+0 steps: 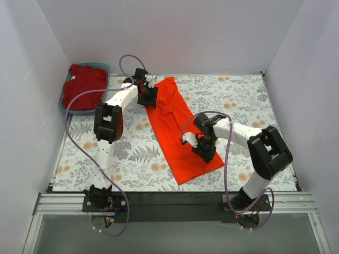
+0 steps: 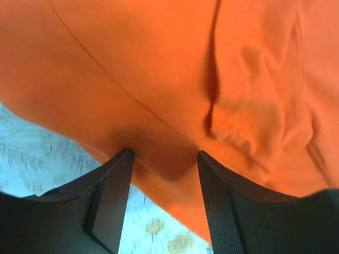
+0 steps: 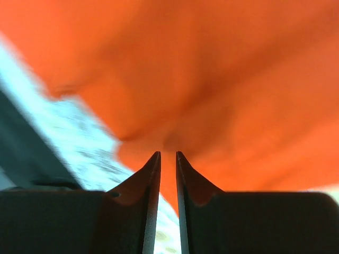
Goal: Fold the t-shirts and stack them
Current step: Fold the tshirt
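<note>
The table point(image 1: 243, 106) has a pale top printed with grey ferns and orange flowers. The orange-red t-shirt point(image 1: 177, 140) lies flat on it, folded into a long strip that runs slantwise. Left of the t-shirt's far end, the blue bin point(image 1: 106, 67) sits at the table's corner, with the crimson t-shirt point(image 1: 82, 87) heaped inside.

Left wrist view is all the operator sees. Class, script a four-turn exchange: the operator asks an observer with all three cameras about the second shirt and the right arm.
Operator: My left gripper straddles the orange-red t-shirt at its edge. Where's the second shirt?
Observer: The crimson t-shirt sits bunched in the blue bin, far left.
Operator: And the right arm?
Observer: The right gripper is down on the orange-red t-shirt's near right edge, jaws nearly together, seemingly pinching it.
</note>
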Controlling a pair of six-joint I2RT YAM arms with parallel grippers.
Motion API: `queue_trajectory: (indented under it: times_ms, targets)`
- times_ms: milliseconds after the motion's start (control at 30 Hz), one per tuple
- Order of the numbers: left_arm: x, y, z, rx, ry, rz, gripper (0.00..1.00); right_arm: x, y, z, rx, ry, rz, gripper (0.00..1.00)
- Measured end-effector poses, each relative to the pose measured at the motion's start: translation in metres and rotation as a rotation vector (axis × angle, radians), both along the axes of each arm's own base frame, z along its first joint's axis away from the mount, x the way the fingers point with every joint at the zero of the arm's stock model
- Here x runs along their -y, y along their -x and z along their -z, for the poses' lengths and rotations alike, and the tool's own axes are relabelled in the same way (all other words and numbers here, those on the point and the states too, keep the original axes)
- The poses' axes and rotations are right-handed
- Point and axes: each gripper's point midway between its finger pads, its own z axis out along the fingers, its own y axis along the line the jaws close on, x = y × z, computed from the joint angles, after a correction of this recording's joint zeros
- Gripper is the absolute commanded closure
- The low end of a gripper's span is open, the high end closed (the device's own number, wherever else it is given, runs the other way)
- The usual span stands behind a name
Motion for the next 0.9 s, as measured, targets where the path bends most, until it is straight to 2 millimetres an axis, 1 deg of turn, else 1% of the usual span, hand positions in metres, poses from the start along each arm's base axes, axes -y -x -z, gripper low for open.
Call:
queue_trajectory:
  times_ms: [100, 133, 167, 233, 300, 367, 433, 500, 567, 667, 733, 800, 833, 867, 900]
  targets:
    - [0.017, -0.024, 0.001, 0.049, 0.007, 0.044, 0.49, -0.042, 0.037, -0.016, -0.037, -0.101, -0.133, 0.75]
    - [0.024, -0.032, 0.0, 0.071, 0.012, 0.065, 0.49, -0.052, 0.045, -0.023, -0.048, -0.136, -0.152, 0.75]
    - [0.033, -0.04, 0.0, 0.096, 0.02, 0.088, 0.49, -0.059, 0.047, -0.031, -0.052, -0.167, -0.155, 0.75]
    - [0.048, -0.049, -0.002, 0.143, 0.035, 0.131, 0.49, -0.068, 0.041, -0.044, -0.035, -0.219, -0.139, 0.75]
    - [0.062, -0.053, -0.002, 0.181, 0.049, 0.165, 0.48, -0.073, 0.029, -0.056, -0.009, -0.257, -0.11, 0.75]
    - [0.072, -0.058, -0.002, 0.22, 0.061, 0.18, 0.46, -0.073, 0.015, -0.064, 0.014, -0.283, -0.073, 0.75]
    - [0.08, -0.064, -0.003, 0.262, 0.075, 0.182, 0.44, -0.069, 0.002, -0.066, 0.036, -0.292, -0.039, 0.75]
    - [0.085, -0.07, -0.006, 0.295, 0.093, 0.175, 0.41, -0.061, -0.006, -0.063, 0.057, -0.277, -0.019, 0.76]
    - [0.086, -0.076, -0.01, 0.321, 0.106, 0.163, 0.38, -0.055, -0.013, -0.053, 0.072, -0.246, -0.009, 0.77]
    - [0.081, -0.085, -0.026, 0.363, 0.122, 0.143, 0.34, -0.045, -0.007, -0.028, 0.04, -0.177, -0.009, 0.78]
    - [0.074, -0.089, -0.045, 0.392, 0.141, 0.129, 0.3, -0.037, 0.0, -0.008, 0.002, -0.122, -0.012, 0.78]
    - [0.064, -0.084, -0.067, 0.405, 0.163, 0.121, 0.28, -0.03, 0.009, 0.005, -0.039, -0.076, -0.013, 0.78]
    - [0.06, -0.081, -0.078, 0.409, 0.173, 0.117, 0.27, -0.031, 0.009, 0.005, -0.036, -0.076, -0.013, 0.78]
    - [0.053, -0.077, -0.095, 0.421, 0.196, 0.118, 0.26, -0.032, 0.01, 0.005, -0.034, -0.073, -0.017, 0.78]
    - [0.049, -0.074, -0.108, 0.427, 0.212, 0.117, 0.26, -0.032, 0.01, 0.005, -0.033, -0.07, -0.017, 0.78]
